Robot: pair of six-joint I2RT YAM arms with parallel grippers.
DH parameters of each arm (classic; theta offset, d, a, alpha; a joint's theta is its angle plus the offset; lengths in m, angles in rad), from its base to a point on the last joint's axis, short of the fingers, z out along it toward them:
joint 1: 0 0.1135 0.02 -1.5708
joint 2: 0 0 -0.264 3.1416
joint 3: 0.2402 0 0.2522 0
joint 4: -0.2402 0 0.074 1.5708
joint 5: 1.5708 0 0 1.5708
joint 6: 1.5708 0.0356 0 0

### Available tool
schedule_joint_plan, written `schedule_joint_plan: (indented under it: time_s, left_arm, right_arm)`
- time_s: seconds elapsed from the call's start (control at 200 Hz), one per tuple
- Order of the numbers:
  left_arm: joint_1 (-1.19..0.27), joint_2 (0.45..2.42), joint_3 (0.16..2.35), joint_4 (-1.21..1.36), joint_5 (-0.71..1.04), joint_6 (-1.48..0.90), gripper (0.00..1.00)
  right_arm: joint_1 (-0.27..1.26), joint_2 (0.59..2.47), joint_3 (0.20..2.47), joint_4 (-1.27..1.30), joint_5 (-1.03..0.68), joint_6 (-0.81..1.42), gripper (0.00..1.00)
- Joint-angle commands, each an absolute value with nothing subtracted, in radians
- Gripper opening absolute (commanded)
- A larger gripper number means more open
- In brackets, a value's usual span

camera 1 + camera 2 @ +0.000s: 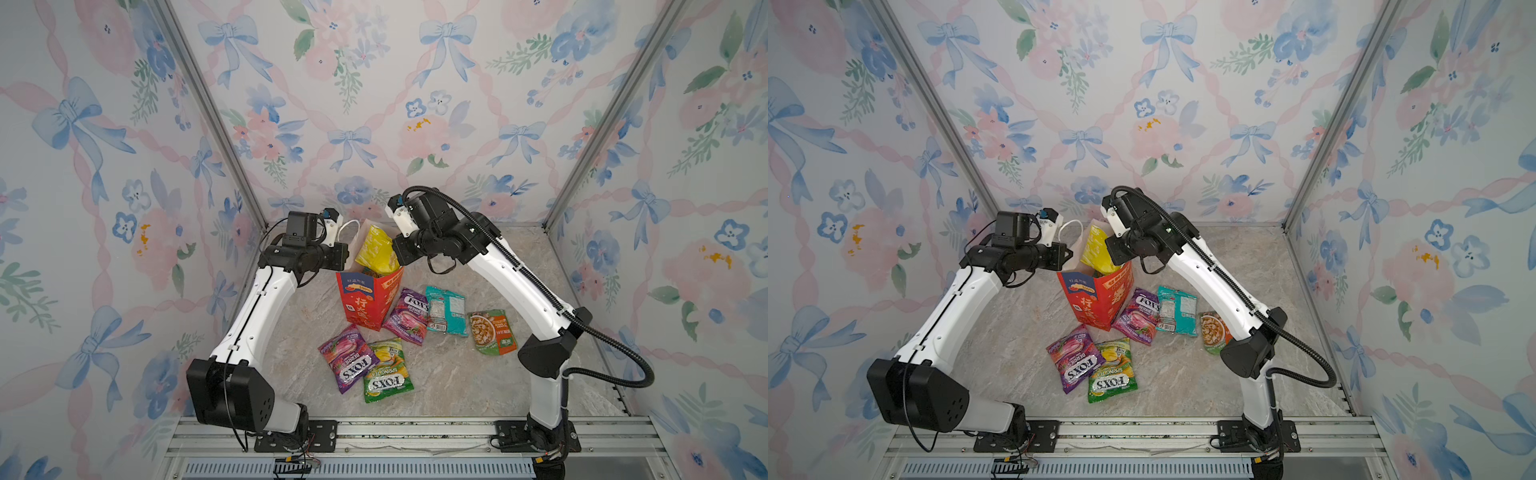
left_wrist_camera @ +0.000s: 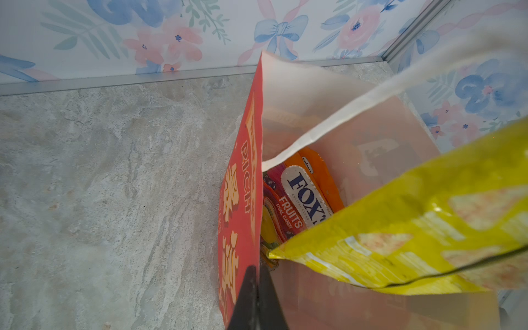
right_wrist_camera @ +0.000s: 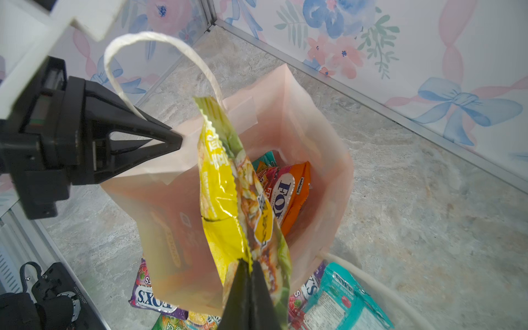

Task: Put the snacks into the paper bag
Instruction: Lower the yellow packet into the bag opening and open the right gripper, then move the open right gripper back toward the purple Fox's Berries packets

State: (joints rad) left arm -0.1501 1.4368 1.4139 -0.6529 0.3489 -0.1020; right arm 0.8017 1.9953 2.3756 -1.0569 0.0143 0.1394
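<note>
Upright red-orange paper bag (image 1: pixel 368 305), white inside, stands on the grey marble tabletop (image 1: pixel 457 382); the left gripper (image 2: pixel 254 271) is closed on its rim. The right gripper (image 3: pixel 250 264) pinches a glossy yellow snack packet (image 3: pixel 220 194) held at the bag's mouth above an orange FOX'S packet (image 3: pixel 297 188). Beside the bag lie two purple packets (image 1: pixel 347 363), a green packet (image 1: pixel 386 370), a teal packet (image 1: pixel 444 309) and an orange-green packet (image 1: pixel 492 332).

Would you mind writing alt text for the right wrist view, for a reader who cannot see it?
The right gripper, shut on a yellow snack packet, holds it at the open mouth of the paper bag, where an orange FOX'S packet lies inside. The left gripper pinches the bag's rim beside its white cord handle.
</note>
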Motion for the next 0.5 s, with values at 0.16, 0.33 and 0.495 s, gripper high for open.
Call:
schedule_joint_plan:
  time_s: [0.16, 0.33, 0.495]
  left_arm:
    - [-0.144, 1.423, 1.407, -0.690, 0.347, -0.097, 0.00]
    - [-0.144, 1.421, 1.407, -0.690, 0.347, -0.097, 0.00]
    - [-0.142, 1.420, 1.404, -0.690, 0.345, -0.097, 0.00]
  right_arm:
    - [0.794, 2.082, 2.536, -1.099, 0.033, 0.141, 0.38]
    - [0.771, 2.107, 2.622, -1.069, 0.024, 0.167, 0.75]
    - [0.770, 2.037, 2.568, -0.983, 0.031, 0.174, 0.86]
